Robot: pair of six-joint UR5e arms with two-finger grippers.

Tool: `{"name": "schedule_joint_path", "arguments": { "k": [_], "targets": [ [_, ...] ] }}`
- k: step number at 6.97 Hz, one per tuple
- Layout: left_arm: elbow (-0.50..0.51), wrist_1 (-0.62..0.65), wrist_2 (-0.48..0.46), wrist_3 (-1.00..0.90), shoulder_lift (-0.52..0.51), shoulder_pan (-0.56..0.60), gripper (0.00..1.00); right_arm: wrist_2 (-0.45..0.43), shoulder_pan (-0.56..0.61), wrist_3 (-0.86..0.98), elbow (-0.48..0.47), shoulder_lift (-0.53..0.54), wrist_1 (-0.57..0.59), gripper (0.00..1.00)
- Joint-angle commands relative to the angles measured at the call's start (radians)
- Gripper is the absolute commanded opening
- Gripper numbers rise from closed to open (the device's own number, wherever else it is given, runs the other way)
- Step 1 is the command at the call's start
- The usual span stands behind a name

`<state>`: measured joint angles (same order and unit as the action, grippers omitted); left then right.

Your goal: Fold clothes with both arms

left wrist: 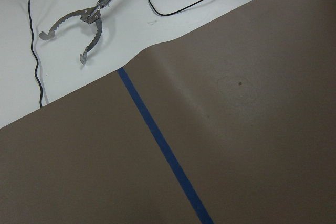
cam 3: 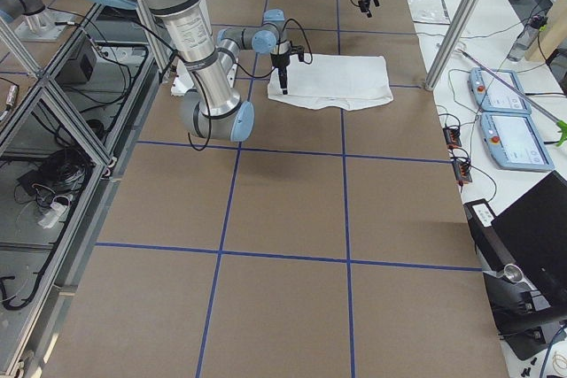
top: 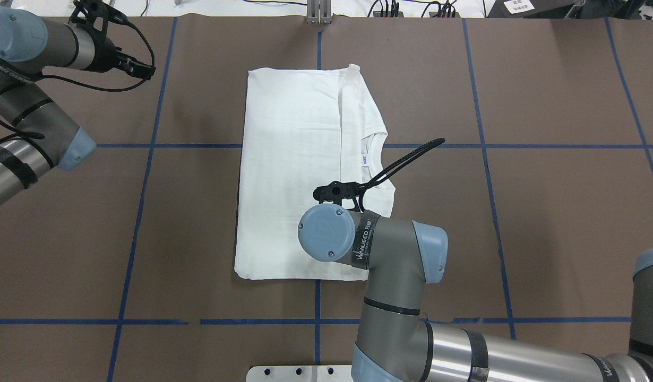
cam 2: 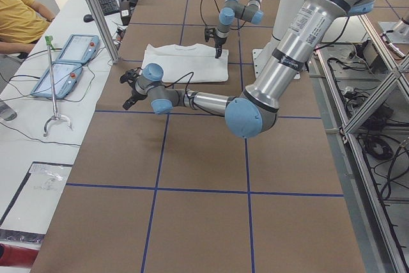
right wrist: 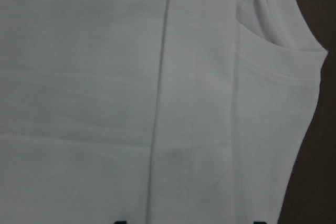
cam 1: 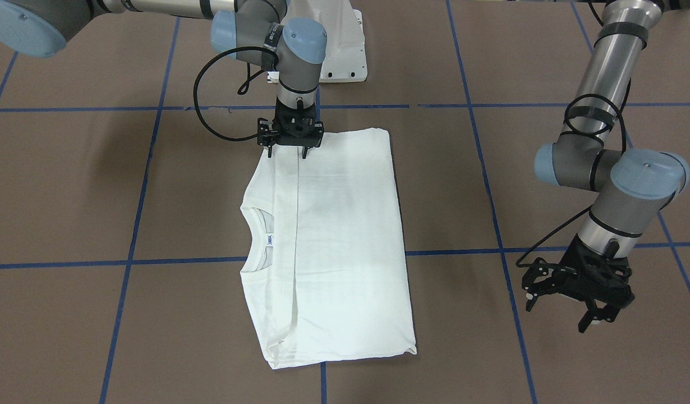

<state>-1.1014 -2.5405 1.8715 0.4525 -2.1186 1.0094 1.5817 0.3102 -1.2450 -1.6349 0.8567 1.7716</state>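
The white shirt point(cam 1: 345, 241) lies folded into a long rectangle on the brown table, plain side up. Its ribbed neck and small label point(cam 1: 271, 240) show at one long edge. My right gripper point(cam 1: 288, 151) points straight down over the shirt's corner nearest the robot base. It is open, and the fingertips point(right wrist: 121, 222) frame the cloth point(right wrist: 105, 77) in the right wrist view. My left gripper point(cam 1: 558, 314) hangs open above bare table, well off to the side of the shirt point(top: 294, 159). The left wrist view shows brown paper, blue tape and the white bench with the metal grabber tool.
Blue tape lines point(cam 1: 322, 261) grid the table. The white pedestal base point(cam 1: 342, 50) stands behind the shirt. On a white side bench lie a metal grabber tool point(left wrist: 79, 24) and two teach pendants point(cam 2: 70, 62); a person in yellow point(cam 2: 19, 17) sits there.
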Motion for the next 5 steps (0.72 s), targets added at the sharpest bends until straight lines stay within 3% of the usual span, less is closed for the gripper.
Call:
{"name": "schedule_joint_path", "arguments": {
  "k": [1, 3, 5],
  "targets": [
    [0.0, -0.015, 0.0, 0.0, 0.006, 0.0, 1.0, 0.001, 0.0, 0.013, -0.02, 0.001, 0.064, 0.83],
    [0.0, -0.017, 0.0, 0.0, 0.006, 0.0, 1.0, 0.001, 0.001, 0.077, -0.098, 0.045, 0.164, 0.83],
    [-0.002, -0.017, 0.0, 0.0, 0.006, 0.0, 1.0, 0.0, 0.004, 0.082, -0.184, 0.175, 0.164, 0.82]
  ]
}}
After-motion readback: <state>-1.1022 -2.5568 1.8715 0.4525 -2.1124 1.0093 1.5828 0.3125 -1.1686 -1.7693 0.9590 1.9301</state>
